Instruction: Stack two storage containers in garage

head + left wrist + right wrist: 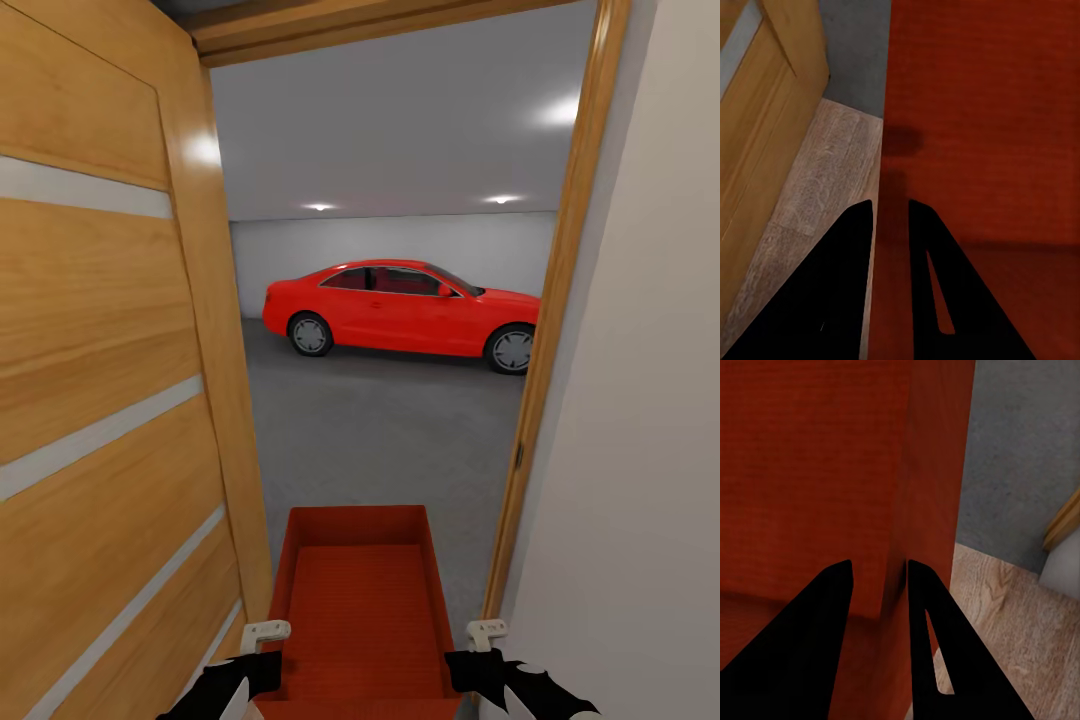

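One orange-red ribbed storage container [360, 600] hangs low in front of me, in the doorway to the garage. My left gripper [266, 634] is shut on its left wall, and in the left wrist view the gripper [889, 202] has one finger on each side of that wall of the container [982, 112]. On the opposite wall my right gripper [487, 632] is shut in the same way; the right wrist view shows this gripper [879, 562] straddling the wall of the container [810, 457]. The dark grey garage floor [380, 430] begins just past the threshold.
An open wooden door [100, 400] stands close on the left. The wooden door frame [550, 350] and a pale wall [640, 450] stand close on the right. A red car [400, 310] is parked across the garage's far side. Light wood planks [825, 180] lie under me.
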Motion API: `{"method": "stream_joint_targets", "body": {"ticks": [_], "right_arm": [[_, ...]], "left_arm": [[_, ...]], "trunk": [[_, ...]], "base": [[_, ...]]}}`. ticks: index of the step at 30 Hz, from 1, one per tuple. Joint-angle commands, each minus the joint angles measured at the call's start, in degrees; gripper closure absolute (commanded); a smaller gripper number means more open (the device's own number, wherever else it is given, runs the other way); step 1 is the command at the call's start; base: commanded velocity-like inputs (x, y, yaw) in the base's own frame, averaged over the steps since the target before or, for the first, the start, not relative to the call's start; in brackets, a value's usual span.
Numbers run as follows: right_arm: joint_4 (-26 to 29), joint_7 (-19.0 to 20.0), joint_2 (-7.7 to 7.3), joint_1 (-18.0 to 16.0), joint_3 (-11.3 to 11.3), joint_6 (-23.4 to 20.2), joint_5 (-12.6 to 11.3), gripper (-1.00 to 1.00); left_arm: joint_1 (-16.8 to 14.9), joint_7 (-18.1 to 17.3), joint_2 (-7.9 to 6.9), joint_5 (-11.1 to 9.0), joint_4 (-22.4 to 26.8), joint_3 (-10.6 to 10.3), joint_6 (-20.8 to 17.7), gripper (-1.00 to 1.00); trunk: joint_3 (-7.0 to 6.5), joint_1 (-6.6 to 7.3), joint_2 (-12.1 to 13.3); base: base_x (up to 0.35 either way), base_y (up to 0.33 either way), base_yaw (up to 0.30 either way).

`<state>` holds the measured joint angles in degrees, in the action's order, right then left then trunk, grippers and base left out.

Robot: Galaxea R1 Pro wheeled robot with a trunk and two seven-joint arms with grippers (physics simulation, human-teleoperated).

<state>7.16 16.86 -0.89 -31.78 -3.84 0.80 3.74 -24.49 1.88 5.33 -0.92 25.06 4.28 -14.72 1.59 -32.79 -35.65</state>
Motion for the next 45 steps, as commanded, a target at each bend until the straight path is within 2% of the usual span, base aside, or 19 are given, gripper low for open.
{"method": "stream_joint_targets", "body": {"ticks": [1,21,34,45], "right_arm": [[-0.22,0.32,0.01,-0.04,1.12,0.16,0.48,1.00],[-0.22,0.32,0.01,-0.04,1.12,0.16,1.27,1.00],[-0.22,0.32,0.01,-0.04,1.12,0.16,1.27,1.00],[-0.22,0.36,0.01,-0.04,1.12,0.21,1.27,1.00]], "left_arm": [[-0.03,1.54,-1.20,1.19,0.26,0.20,2.23,1.00],[-0.03,1.54,-1.20,1.19,0.26,0.12,2.23,1.00],[-0.03,1.54,-1.27,1.19,0.26,0.11,2.23,1.00],[-0.03,1.54,-1.24,1.19,0.26,0.13,2.23,1.00]], "trunk": [[0.11,-0.02,-0.10],[0.11,-0.02,-0.10],[0.11,-0.02,-0.10],[0.11,-0.02,-0.10]], "base": [[0.000,0.000,0.000],[0.000,0.002,0.000],[0.000,0.229,0.000],[0.000,0.028,0.000]]}}
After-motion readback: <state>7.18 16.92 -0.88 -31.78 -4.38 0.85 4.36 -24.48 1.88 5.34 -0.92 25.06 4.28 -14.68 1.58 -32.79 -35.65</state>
